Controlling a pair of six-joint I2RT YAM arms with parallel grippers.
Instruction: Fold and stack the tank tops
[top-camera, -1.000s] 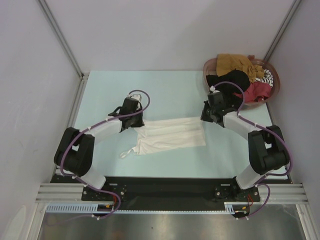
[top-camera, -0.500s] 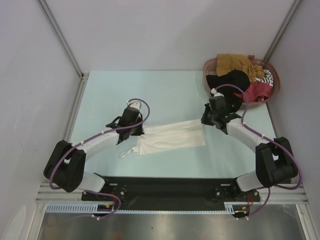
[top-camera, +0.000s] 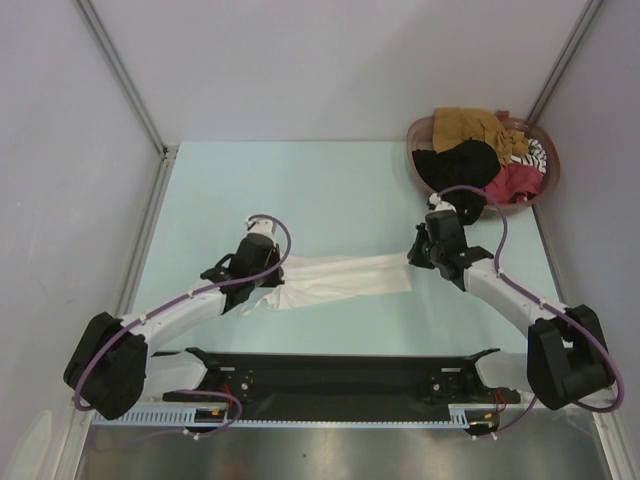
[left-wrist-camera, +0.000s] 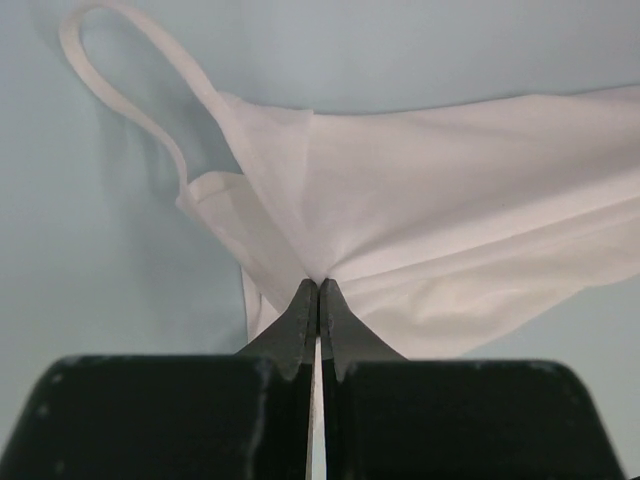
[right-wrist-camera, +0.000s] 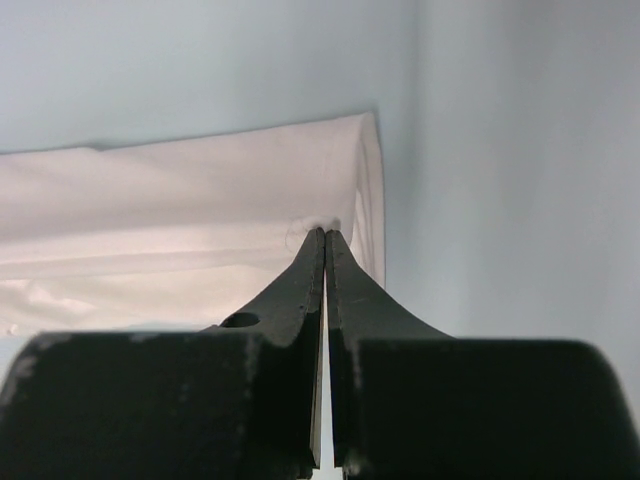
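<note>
One white tank top (top-camera: 345, 280) lies stretched left to right across the middle of the pale bench (top-camera: 330, 190), gathered into a narrow band. The left pincer (left-wrist-camera: 318, 285) is pressed together, pinching its strap end. The right pincer (right-wrist-camera: 326, 235) pinches the opposite end. Folding looks barely begun and nothing is stacked. Four more wait in one basket (top-camera: 411, 145) at the far right: a mustard top (top-camera: 465, 122), a black top (top-camera: 460, 160), a red top (top-camera: 515, 182) and a striped top (top-camera: 537, 152).
</note>
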